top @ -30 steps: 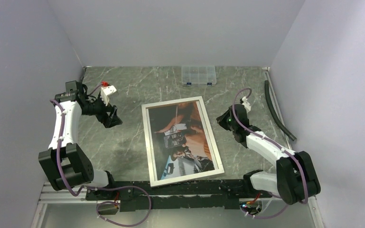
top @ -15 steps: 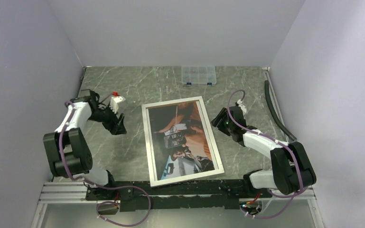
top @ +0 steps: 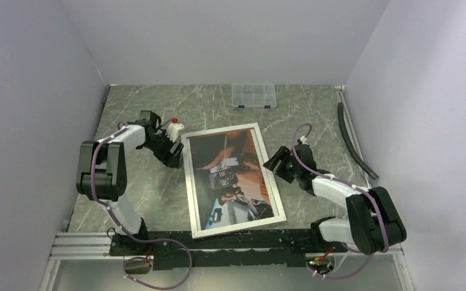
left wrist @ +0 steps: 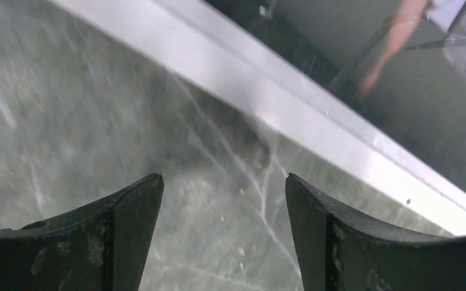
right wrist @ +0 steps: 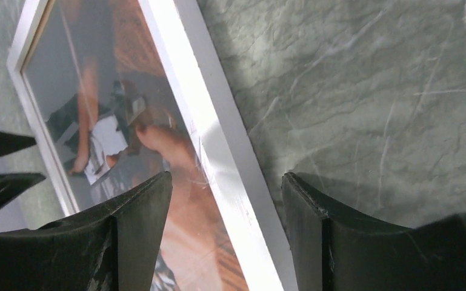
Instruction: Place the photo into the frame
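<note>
I see the large white-bordered rectangular picture frame (top: 239, 225) lying flat, front up, mid green marble tabletop (top: 151, 200). The dark, orange-brown and teal paper photo (top: 236, 176) of people shows inside its border. Long axis runs near-to-far, far end leaning a bit left. Left gripper (top: 174, 155) sits beside the left long edge nr the far corner, jaws wide, nothing btwn them. Right gripper (right wrist: 225, 179) is at the right long edge, jaws wide, straddling the white border, gripping nothing.

the frame (top: 188, 182) lies flat, white front up, slightly skewed; the photo (top: 233, 179) sits inside it.
</note>
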You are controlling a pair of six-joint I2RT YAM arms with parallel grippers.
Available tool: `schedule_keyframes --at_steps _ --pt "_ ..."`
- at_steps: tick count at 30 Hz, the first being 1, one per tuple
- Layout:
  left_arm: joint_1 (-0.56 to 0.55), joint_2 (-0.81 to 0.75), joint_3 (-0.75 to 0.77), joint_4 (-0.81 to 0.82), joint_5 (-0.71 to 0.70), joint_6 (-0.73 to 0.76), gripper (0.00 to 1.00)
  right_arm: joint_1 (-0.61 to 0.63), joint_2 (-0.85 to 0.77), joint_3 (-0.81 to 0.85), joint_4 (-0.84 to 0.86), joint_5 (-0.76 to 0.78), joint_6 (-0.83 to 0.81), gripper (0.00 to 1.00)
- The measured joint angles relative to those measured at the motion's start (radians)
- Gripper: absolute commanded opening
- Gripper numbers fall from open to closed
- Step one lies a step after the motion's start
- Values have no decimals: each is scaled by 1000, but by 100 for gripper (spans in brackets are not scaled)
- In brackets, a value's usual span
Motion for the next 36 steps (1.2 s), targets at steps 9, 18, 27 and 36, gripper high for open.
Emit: schedule_keyframes --at_steps 9,18,27,36 --pt "-98 150 180 57 -38 -113 79 -7 -44 -38 3 -48 40 73" --pt "-106 276 373 40 -56 -198 85 -11 -1 9 -19 -51 42 75" --pt "-31 276 431 -56 -45 -248 94 -14 87 171 -117 -55 -2 99" --pt "245 15 270 29 0 -367 94 -24 -136 211 -180 305 -163 100"
